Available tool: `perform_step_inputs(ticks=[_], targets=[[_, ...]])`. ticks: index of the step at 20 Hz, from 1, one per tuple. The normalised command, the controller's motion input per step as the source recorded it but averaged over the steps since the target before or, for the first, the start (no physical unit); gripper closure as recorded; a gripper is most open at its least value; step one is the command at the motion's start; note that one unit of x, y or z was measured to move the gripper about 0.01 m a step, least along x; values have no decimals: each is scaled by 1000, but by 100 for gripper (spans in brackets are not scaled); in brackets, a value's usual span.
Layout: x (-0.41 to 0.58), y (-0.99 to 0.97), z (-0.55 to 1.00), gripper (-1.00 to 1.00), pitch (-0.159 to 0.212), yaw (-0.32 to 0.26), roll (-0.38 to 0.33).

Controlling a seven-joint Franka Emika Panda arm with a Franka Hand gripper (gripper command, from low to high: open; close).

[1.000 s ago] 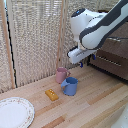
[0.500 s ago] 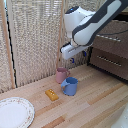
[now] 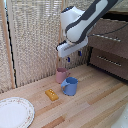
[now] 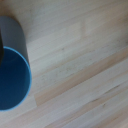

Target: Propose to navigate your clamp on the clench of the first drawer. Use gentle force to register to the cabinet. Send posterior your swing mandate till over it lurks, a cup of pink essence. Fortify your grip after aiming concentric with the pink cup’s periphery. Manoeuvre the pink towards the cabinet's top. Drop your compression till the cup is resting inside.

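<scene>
Pale wood-grain table (image 3: 100, 102) – matt – beside the dark wooden cabinet (image 3: 110, 37)

Hand (image 3: 73, 55) now leftward, above the pink cup (image 3: 61, 75).

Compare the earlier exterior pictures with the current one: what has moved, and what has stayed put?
The arm swung from the cabinet side toward the exterior view's left, so the gripper now hangs above the pink cup, not touching it. Nothing was grasped or released. The pink cup, blue cup, yellow block and plate stayed in place.
</scene>
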Motion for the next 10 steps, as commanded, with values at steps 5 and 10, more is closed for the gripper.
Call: perform_step_inputs(ticks=[5, 10], targets=[[777, -223, 0, -100, 104, -52, 201], [635, -245, -27, -100, 38, -14, 74]])
